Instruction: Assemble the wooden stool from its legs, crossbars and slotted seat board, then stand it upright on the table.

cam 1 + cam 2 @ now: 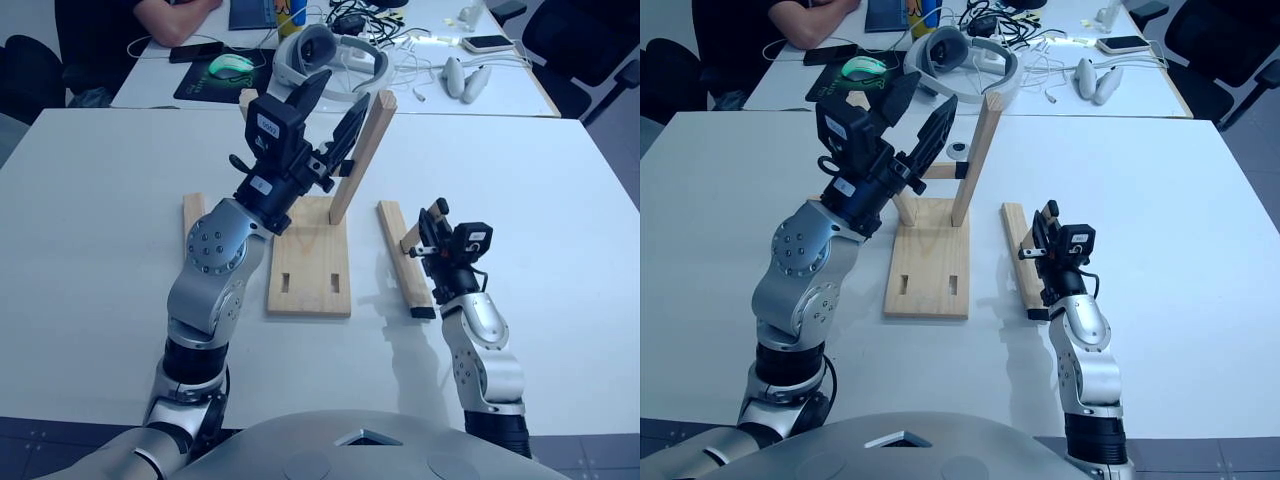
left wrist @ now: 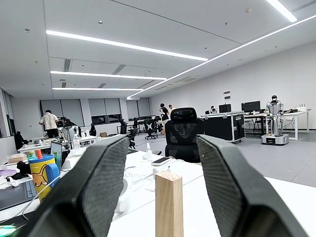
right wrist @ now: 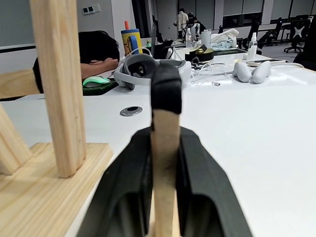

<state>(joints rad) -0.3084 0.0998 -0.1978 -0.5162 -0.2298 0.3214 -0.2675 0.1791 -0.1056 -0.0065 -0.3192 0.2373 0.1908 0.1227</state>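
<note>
The slotted seat board [image 1: 310,272] lies flat mid-table. One leg [image 1: 362,150] stands upright in its far end; a second, tilted leg [image 1: 903,207] and a crossbar [image 1: 940,171] show beside it, partly hidden by my left arm. My left gripper [image 1: 330,115] hovers open just left of the upright leg's top [image 2: 169,202], fingers [image 2: 103,187] apart and holding nothing. My right gripper [image 1: 428,228] is shut on a short wooden crossbar [image 3: 165,163], its lower end set in a loose leg [image 1: 403,258] lying right of the board. Another wooden piece [image 1: 193,214] lies left of the board.
Two open slots [image 1: 928,284] show at the board's near end. A cable grommet [image 1: 958,150] sits in the table behind the stool parts. The desk behind holds a headset [image 1: 330,55], controllers [image 1: 465,78], a mouse and a seated person's arm.
</note>
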